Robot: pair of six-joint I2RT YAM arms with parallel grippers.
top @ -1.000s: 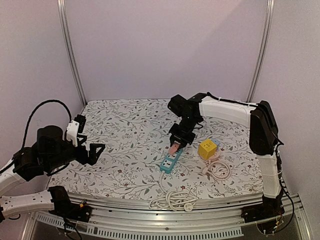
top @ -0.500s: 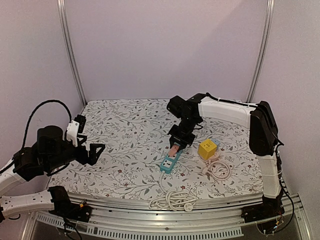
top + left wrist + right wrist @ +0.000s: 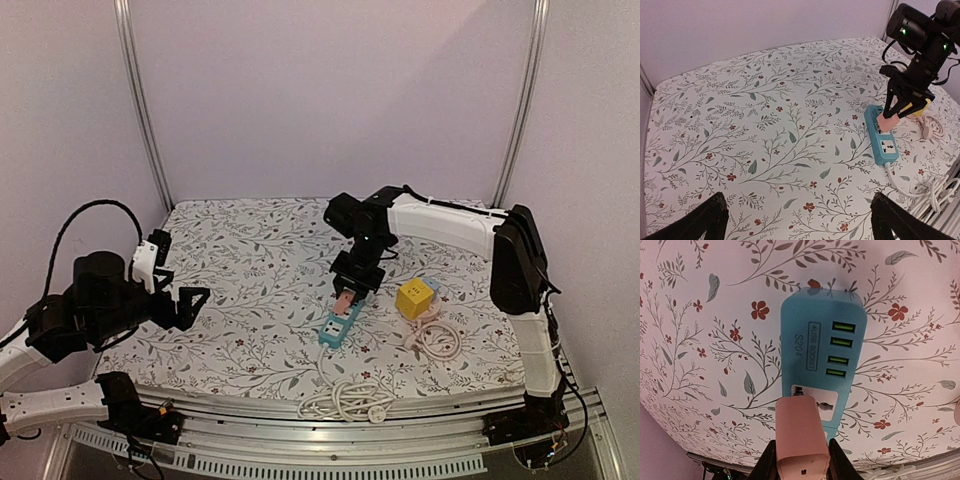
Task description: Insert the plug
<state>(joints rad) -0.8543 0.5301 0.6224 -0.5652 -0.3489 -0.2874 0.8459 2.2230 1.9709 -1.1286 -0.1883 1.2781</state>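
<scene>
The fingers (image 3: pixel 767 462) of the right gripper (image 3: pixel 801 460) are squeezed tight on the pink plug (image 3: pixel 799 432). The plug hangs just over the blue power strip (image 3: pixel 821 335), at the big socket (image 3: pixel 821 409) next to the four green USB holes (image 3: pixel 840 350). The strip's long side runs straight away from the fingers. I think the plug only needs a push straight down. The left gripper (image 3: pixel 797 202) is wide open, holds nothing, and is far off.

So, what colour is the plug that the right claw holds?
The plug is pale salmon pink, clearest in the right wrist view.
</scene>
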